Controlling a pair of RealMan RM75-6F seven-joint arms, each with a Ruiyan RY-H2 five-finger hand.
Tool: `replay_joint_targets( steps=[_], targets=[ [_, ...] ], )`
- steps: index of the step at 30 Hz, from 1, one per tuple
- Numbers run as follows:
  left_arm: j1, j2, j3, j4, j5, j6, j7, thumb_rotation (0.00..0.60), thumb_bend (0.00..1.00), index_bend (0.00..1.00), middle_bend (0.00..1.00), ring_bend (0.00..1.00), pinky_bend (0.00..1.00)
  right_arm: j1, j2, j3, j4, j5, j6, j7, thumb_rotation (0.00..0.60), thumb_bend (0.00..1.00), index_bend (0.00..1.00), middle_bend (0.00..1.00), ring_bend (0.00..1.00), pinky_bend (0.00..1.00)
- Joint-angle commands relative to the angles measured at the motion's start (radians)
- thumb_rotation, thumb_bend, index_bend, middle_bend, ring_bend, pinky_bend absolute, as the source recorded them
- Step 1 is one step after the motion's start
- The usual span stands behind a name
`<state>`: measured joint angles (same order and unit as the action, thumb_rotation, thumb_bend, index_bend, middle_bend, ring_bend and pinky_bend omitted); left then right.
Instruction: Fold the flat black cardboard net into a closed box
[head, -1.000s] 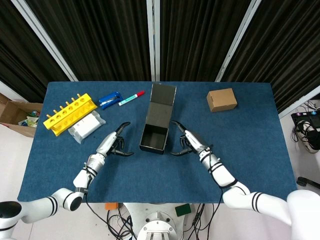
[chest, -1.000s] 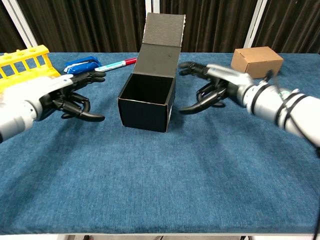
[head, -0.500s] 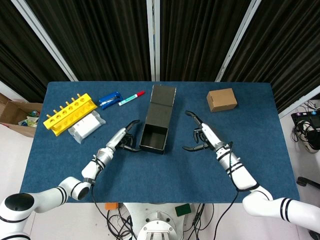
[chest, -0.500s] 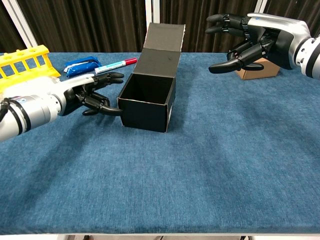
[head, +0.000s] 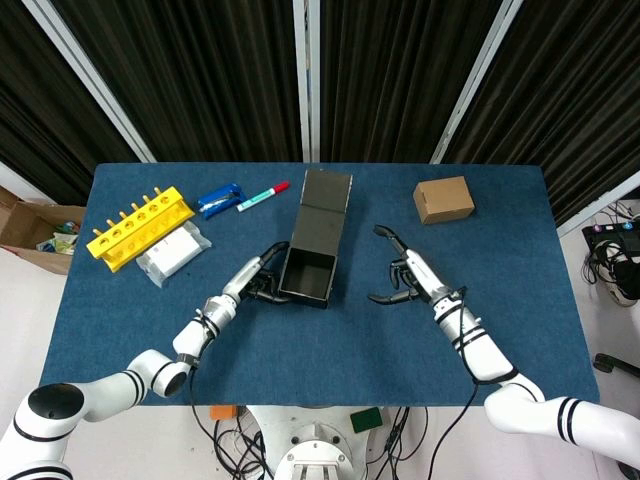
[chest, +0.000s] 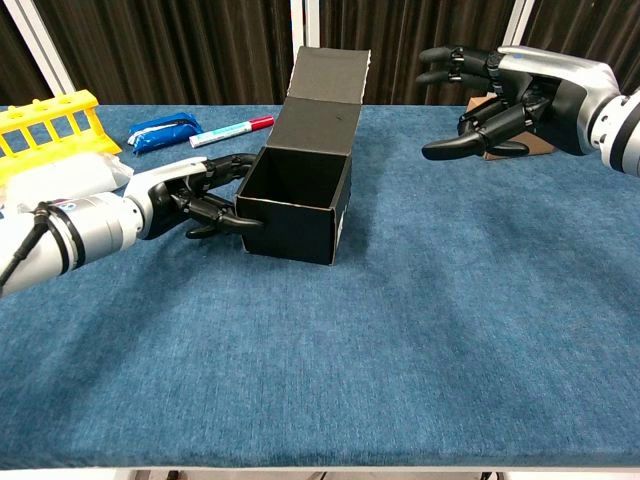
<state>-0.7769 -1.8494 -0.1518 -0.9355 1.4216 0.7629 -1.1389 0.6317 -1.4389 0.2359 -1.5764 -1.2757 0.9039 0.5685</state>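
The black cardboard box (head: 308, 276) (chest: 296, 206) stands open-topped in the middle of the blue table, its lid flap (head: 325, 201) (chest: 327, 88) upright at the back. My left hand (head: 257, 283) (chest: 203, 194) is at the box's left wall, fingertips touching its side and front-left corner, with nothing grasped. My right hand (head: 405, 279) (chest: 502, 96) hovers above the table to the right of the box, fingers spread and curved, holding nothing and well apart from the box.
A small brown box (head: 444, 199) (chest: 528, 146) sits at the back right, partly behind my right hand in the chest view. At the back left lie a yellow rack (head: 138, 226) (chest: 45, 118), a white packet (head: 172, 252), a blue packet (head: 220, 198) (chest: 160, 131) and a marker (head: 263, 195) (chest: 230, 130).
My left hand has slid right until it touches the box's left wall. My right hand has lifted off the table and drawn away from the box's right side.
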Motion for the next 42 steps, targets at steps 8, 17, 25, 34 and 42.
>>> replay_joint_targets(
  steps=[8,17,25,34,42],
  targets=[
    [0.033,-0.020,-0.018,-0.035,0.004,0.117,0.044,0.600,0.00,0.56,0.53,0.72,0.94,0.021,-0.027,0.021,0.019,0.237,-0.083,-0.110,0.600,0.00,0.10,0.18,0.72,1.00],
    [0.110,0.140,0.020,-0.358,0.033,0.227,0.173,0.600,0.00,0.57,0.52,0.72,0.94,0.188,-0.145,0.112,0.113,0.545,-0.135,-0.331,0.600,0.00,0.17,0.23,0.74,1.00],
    [0.118,0.172,0.030,-0.462,0.029,0.234,0.280,0.600,0.00,0.57,0.52,0.71,0.94,0.330,-0.254,0.219,0.153,0.661,-0.068,-0.456,0.600,0.00,0.18,0.24,0.74,1.00],
    [0.120,0.101,-0.006,-0.370,-0.112,0.179,0.444,0.600,0.00,0.56,0.51,0.71,0.94,0.362,-0.195,0.223,-0.082,0.609,-0.038,-0.557,0.600,0.00,0.21,0.32,0.77,1.00],
    [0.126,0.037,-0.067,-0.307,-0.240,0.150,0.536,0.600,0.00,0.40,0.40,0.71,0.94,0.447,-0.190,0.159,-0.124,0.759,0.031,-0.778,0.600,0.00,0.24,0.35,0.78,1.00]
  ],
)
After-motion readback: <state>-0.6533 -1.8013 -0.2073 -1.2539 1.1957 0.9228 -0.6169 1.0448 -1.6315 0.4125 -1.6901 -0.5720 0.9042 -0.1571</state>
